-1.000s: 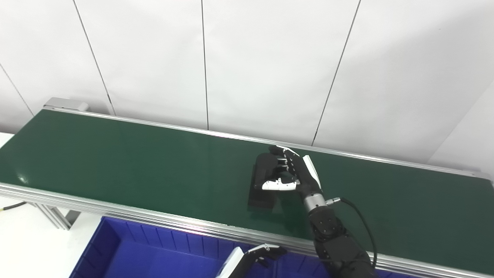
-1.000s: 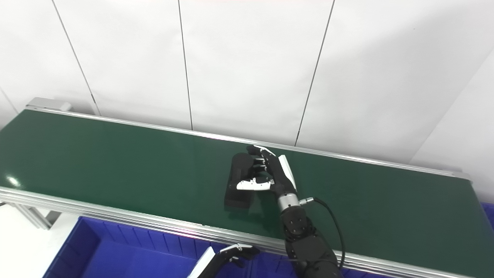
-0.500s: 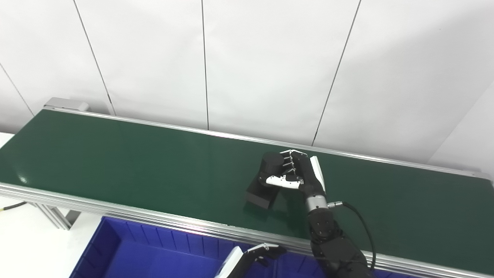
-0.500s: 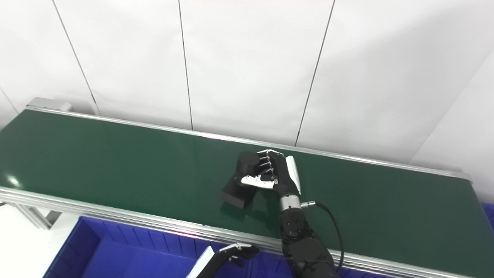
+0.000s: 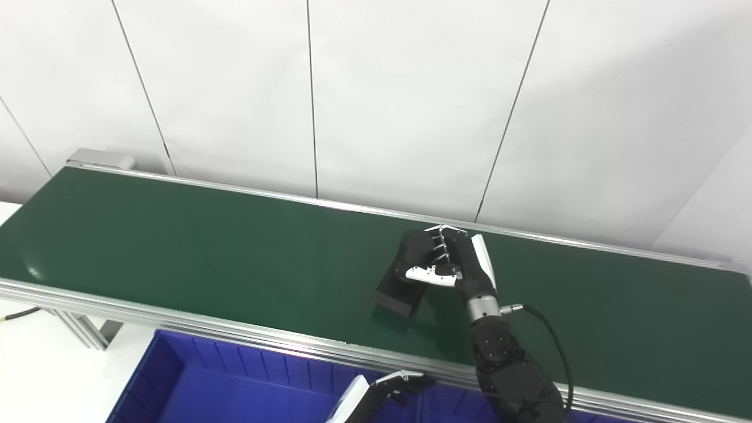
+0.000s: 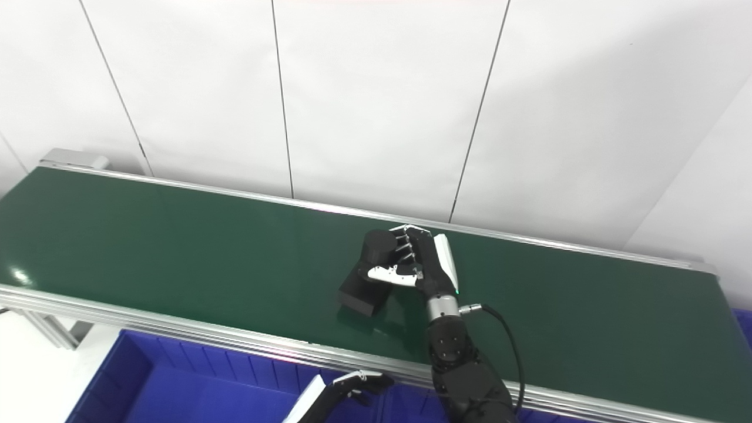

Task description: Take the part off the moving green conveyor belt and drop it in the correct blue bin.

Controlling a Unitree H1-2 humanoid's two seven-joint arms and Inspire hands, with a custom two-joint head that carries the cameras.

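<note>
The black part [image 5: 402, 284] is held tilted over the green conveyor belt [image 5: 205, 247] by the right hand [image 5: 452, 264], fingers closed around its upper end. The left hand [image 5: 388, 390], cut off by the frame over the blue bin [image 5: 194, 376], has curled fingers; its state is unclear.

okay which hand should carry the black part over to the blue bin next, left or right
Right, I'd say. The right robot hand is already closed around the black part on the green belt. The left robot hand holds nothing, low at the picture's bottom edge over the blue bin.
</note>
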